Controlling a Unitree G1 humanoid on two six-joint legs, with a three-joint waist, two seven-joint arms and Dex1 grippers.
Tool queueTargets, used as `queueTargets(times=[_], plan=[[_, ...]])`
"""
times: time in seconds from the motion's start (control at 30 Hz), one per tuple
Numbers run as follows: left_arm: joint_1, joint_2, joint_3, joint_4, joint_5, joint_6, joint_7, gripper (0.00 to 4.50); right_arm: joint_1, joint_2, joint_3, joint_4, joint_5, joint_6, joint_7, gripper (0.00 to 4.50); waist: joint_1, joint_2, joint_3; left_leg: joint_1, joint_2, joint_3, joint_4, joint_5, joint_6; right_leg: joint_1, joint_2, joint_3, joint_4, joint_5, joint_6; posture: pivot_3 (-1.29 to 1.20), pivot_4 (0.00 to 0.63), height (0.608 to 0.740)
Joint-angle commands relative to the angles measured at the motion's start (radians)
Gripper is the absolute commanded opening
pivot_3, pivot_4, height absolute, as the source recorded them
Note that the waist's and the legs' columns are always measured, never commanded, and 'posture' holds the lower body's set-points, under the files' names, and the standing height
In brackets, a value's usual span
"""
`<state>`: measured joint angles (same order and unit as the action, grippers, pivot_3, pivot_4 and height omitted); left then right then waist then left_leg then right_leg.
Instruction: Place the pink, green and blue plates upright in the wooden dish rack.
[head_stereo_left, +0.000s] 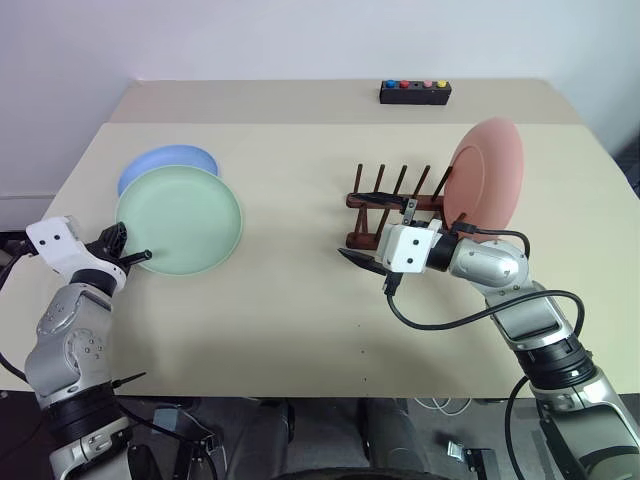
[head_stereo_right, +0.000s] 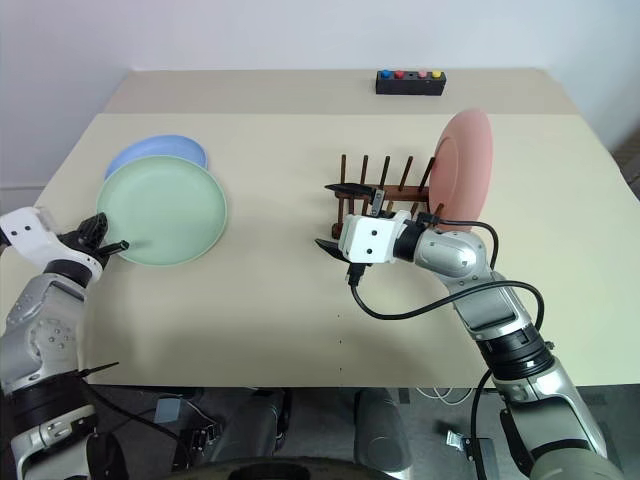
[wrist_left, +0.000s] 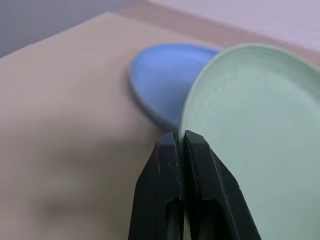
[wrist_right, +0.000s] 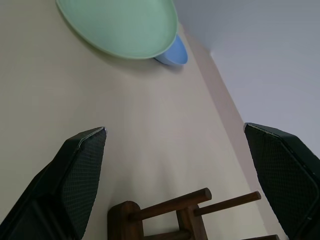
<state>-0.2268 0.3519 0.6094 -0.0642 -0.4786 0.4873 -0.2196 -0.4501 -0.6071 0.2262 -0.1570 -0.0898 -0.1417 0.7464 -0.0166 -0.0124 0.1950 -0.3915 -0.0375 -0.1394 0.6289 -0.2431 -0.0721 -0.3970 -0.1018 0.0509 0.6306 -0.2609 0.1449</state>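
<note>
i've got the left gripper (wrist_left: 179, 142) pinched tight on the near rim of the green plate (head_stereo_left: 180, 220), fingers together with the thin matte edge between them. that plate is smooth, round plastic with a shallow raised lip, held just above the beige table (head_stereo_left: 300, 310) and overlapping the blue plate (head_stereo_left: 165, 165) behind it. my left wrist view shows the green rim riding up over the blue one, which the head views flatten out. the pink plate (head_stereo_left: 485, 180) already stands on edge at the right end of the wooden dish rack (head_stereo_left: 385, 205), its face turned toward the left. the rack's dark rails run left to right with the pegs upright. my right gripper (head_stereo_left: 375, 236) hovers just in front of the rack, jaws spread wide and holding nothing. a black box with coloured buttons (head_stereo_left: 415, 92) sits at the far edge.
</note>
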Motion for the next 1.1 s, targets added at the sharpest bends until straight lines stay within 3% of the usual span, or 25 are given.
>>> queueTargets(times=[0.03,0.23,0.37,1.07,1.1], plan=[[-0.024,0.012,-0.042,-0.126,0.017,-0.109,-0.012,0.05,-0.026,0.007,-0.024,-0.043,0.019,-0.017,0.004,4.5,0.0,-0.001,0.001,0.0,0.0,0.0,0.0,0.0,0.0,0.0,0.0,0.0,0.0,0.0,0.0,0.0,0.15,0.74],[-0.031,-0.021,-0.25,-0.273,0.159,-0.195,0.031,0.05,-0.045,0.012,-0.013,-0.026,-0.018,-0.041,-0.009,4.5,0.005,-0.002,0.001,0.0,0.0,0.0,0.001,0.0,0.0,0.001,0.0,0.0,-0.001,0.0,0.0,0.0,0.15,0.74],[-0.131,-0.103,-0.383,-0.342,0.245,-0.207,0.126,0.05,-0.07,0.03,0.001,-0.011,-0.098,-0.092,-0.064,4.5,0.004,-0.002,0.001,0.0,0.0,0.0,0.001,0.0,0.0,0.001,0.0,0.0,0.0,0.0,0.0,0.0,0.15,0.74],[-0.216,-0.229,-0.508,-0.454,0.177,-0.053,0.17,0.05,-0.134,0.099,0.076,0.09,-0.321,-0.188,-0.19,4.5,0.001,-0.003,0.001,0.0,0.0,0.0,0.0,0.0,0.0,0.0,0.0,0.0,0.0,0.0,0.0,0.0,0.15,0.74],[-0.213,-0.228,-0.514,-0.456,0.178,-0.05,0.169,0.02,-0.134,0.101,0.077,0.092,-0.324,-0.188,-0.19,4.25,0.001,-0.003,0.001,0.0,0.0,0.0,0.0,0.0,0.0,0.0,0.0,0.0,0.0,0.0,0.0,0.0,0.15,0.74]])
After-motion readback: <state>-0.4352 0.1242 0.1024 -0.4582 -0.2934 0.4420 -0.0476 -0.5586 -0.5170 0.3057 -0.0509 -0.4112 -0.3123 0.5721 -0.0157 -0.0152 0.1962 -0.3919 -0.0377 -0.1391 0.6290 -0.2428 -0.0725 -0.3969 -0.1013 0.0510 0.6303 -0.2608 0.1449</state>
